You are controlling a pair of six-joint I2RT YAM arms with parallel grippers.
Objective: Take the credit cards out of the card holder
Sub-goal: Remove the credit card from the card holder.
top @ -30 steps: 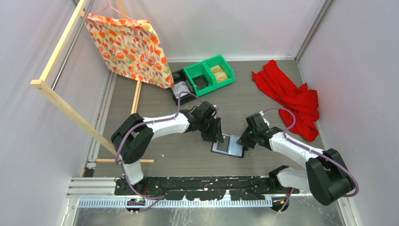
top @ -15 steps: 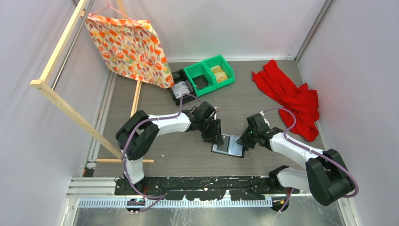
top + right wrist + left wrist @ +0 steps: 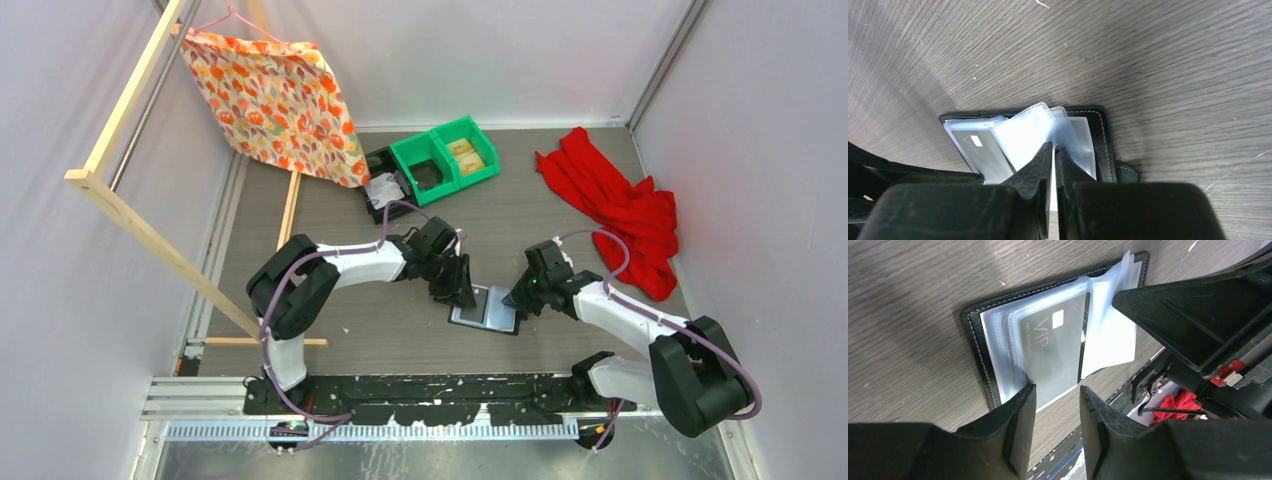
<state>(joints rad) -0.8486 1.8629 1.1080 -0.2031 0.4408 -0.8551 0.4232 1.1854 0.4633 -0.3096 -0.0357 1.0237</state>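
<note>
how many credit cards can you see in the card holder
1: a dark VIP card in a clear sleeve of the open card holder, just ahead of the left hand. More may be hidden in the other sleeves.

Right wrist view: the right gripper (image 3: 1053,147) is pinching a clear sleeve (image 3: 1023,127), and its fingers are covering the sleeve's near end and the wallet's (image 3: 1100,145) near edge. The snap tab (image 3: 1128,173) is showing only in part.

Left wrist view: the left gripper (image 3: 1056,389) is hiding a near corner of the dark card (image 3: 1053,347). The small print beside "VIP" is blurring out. The right gripper is blocking part of the wallet's other half.

Top view: the wallet is appearing too small to count cards.
</note>
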